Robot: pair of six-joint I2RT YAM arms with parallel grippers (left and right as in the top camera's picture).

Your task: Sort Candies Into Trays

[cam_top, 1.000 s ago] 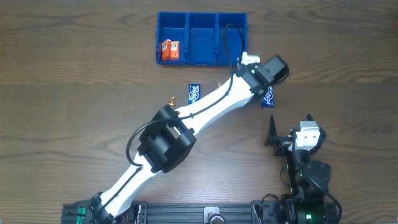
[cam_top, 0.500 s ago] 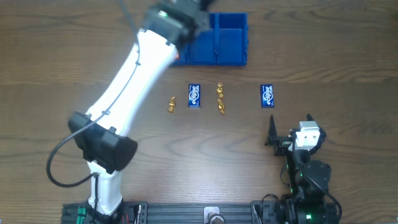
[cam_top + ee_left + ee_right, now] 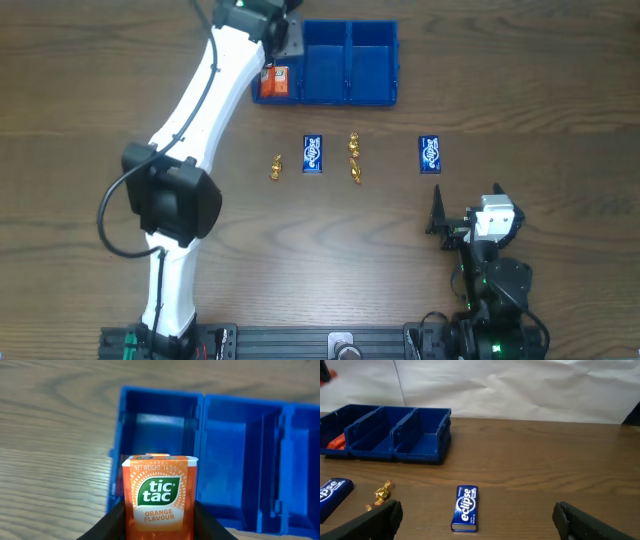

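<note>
Above the left-end compartment of the blue three-bin tray (image 3: 235, 455), the left pincer (image 3: 160, 515) pinched an upright orange candy box (image 3: 160, 495) between its two fingers (label side facing the wrist camera). Seen from overhead, more orange candy boxes (image 3: 272, 82) lay inside that same compartment. On the table (image 3: 100, 110), between the tray and the arms' bases, sat a loose row: one gold-wrapped candy (image 3: 277, 167), a blue gum pack (image 3: 313, 153) just beside it, two more gold-wrapped candies (image 3: 353, 146) close together, then a second blue gum pack (image 3: 430, 154) well apart to the right. The right pincer (image 3: 480, 522) was held well above the table near its base, fingers spread wide, near that second pack.
</note>
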